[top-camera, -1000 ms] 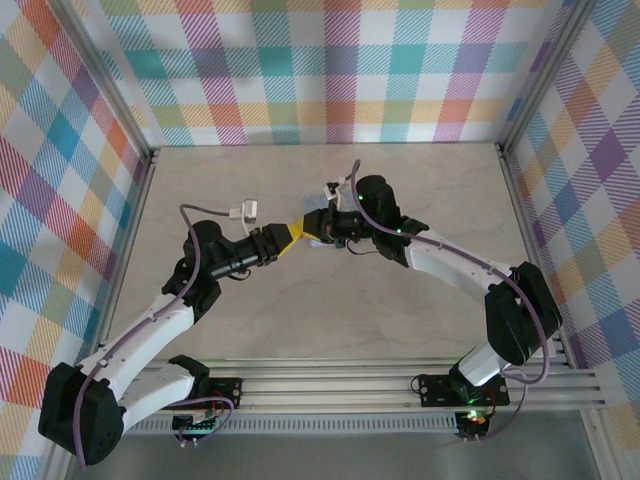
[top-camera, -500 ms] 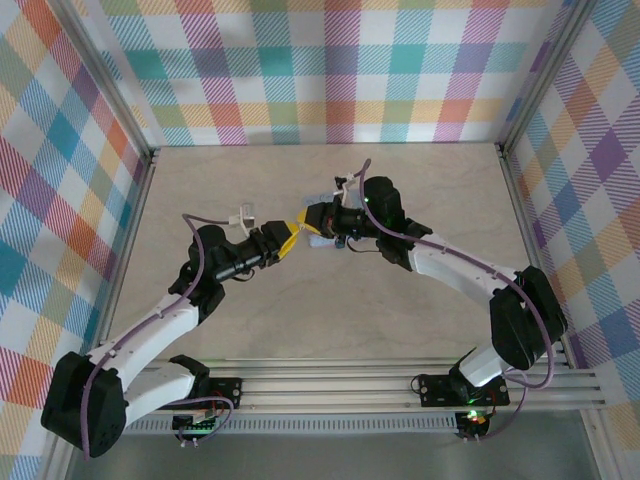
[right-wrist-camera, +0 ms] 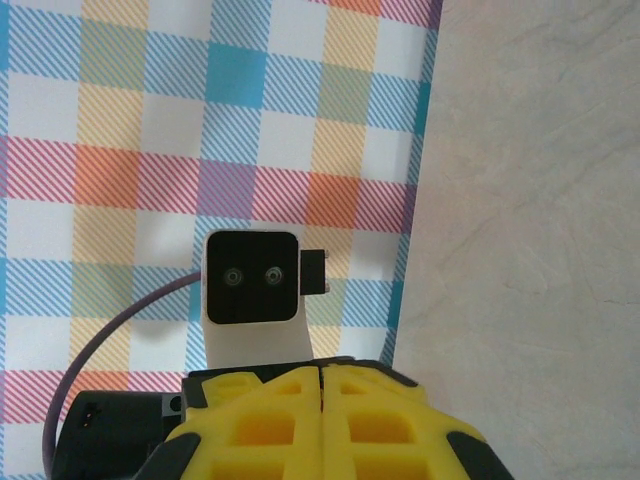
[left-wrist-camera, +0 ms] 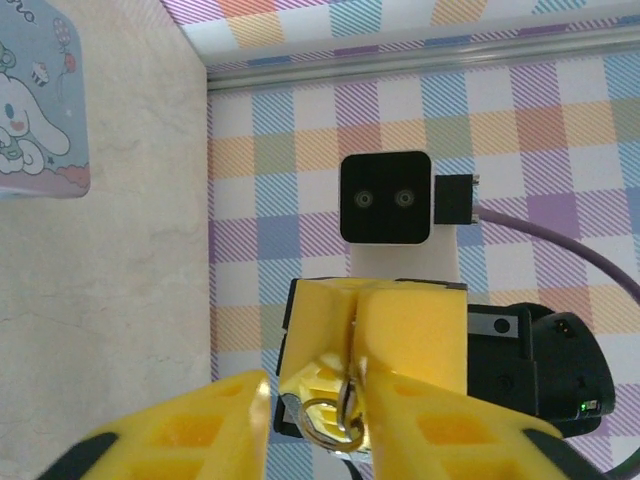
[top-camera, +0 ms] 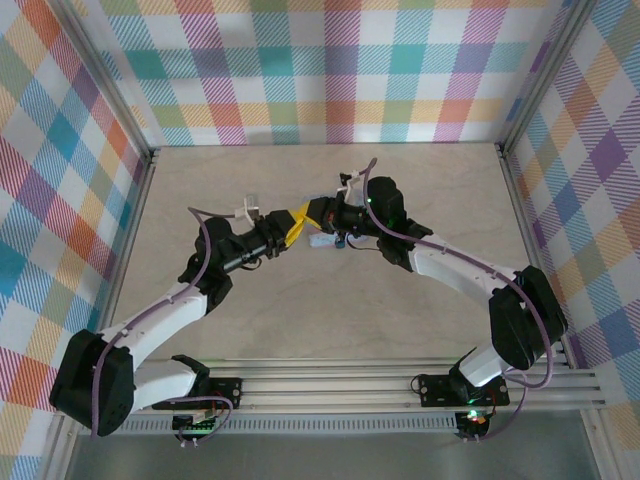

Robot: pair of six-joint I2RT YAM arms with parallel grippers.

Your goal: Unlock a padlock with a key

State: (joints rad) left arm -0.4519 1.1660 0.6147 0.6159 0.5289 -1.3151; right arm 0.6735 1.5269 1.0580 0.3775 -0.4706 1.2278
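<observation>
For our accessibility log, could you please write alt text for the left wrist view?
The right gripper, shut on a thin metal piece carrying a ring, faces the camera, framed below by the left gripper. A cartoon tin lies top left on the table.

Left gripper (top-camera: pixel 297 220) tip-to-tip with right gripper (top-camera: pixel 317 214); tin (top-camera: pixel 326 241) beside.

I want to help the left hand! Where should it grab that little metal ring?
Probably the bare loop of the ring poking out of the shut right hand. Come straight in from the left hand's side, since the loop faces it; the rest is pinched inside the right hand.
</observation>
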